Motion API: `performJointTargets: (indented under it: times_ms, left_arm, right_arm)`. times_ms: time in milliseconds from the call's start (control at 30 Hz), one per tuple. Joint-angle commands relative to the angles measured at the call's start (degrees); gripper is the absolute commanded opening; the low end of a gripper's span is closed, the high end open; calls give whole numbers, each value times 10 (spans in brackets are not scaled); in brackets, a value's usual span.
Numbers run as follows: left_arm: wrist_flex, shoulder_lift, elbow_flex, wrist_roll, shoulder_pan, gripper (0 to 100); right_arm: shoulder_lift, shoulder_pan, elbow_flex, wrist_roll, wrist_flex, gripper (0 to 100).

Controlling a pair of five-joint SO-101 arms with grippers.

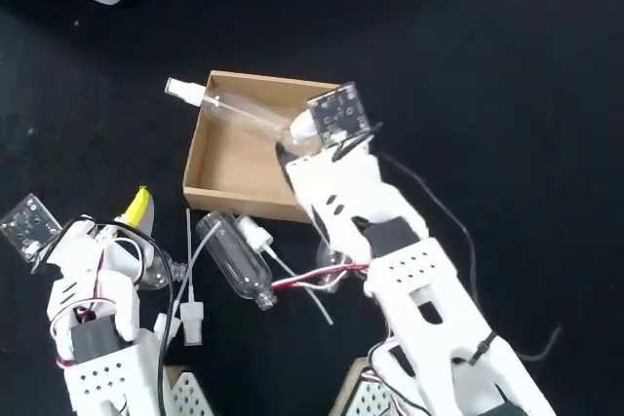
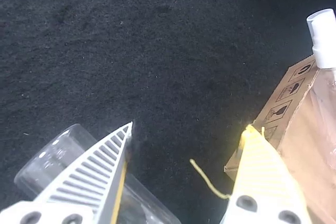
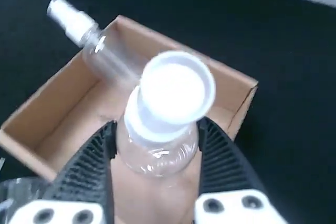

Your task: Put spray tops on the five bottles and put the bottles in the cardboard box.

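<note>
Cardboard box (image 1: 232,170) sits left of centre in the high view, a sprayer-topped bottle (image 1: 239,112) lying across its upper left corner. Right gripper (image 3: 156,125) is clamped on a second bottle (image 3: 164,153) above the box's right side. Left gripper (image 2: 189,127), at the lower left, has its fingers apart beside a clear bottle (image 2: 50,161); a fourth bottle (image 1: 237,262) and a loose spray top (image 1: 192,319) lie below the box.

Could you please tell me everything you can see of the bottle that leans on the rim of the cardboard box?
The bottle is clear, plastic-looking and seems empty, with a white spray top already fitted. It lies tilted in the cardboard box, its neck propped on the box's wall near a corner, so the spray top sticks out over the black table. Its base end is hidden behind the second bottle held in the right gripper.
</note>
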Motion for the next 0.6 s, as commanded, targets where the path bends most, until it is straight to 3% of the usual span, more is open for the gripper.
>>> performJointTargets:
  times_ms: [0, 133, 567]
  left_arm:
    - [4, -5, 14, -4, 0, 299]
    - [4, -5, 14, -4, 0, 299]
    - [5, -5, 14, -4, 0, 299]
  right_arm:
    - [-6, 35, -65, 7, -2, 48]
    - [58, 46, -116, 44, -2, 49]
    - [230, 76, -231, 45, -34, 50]
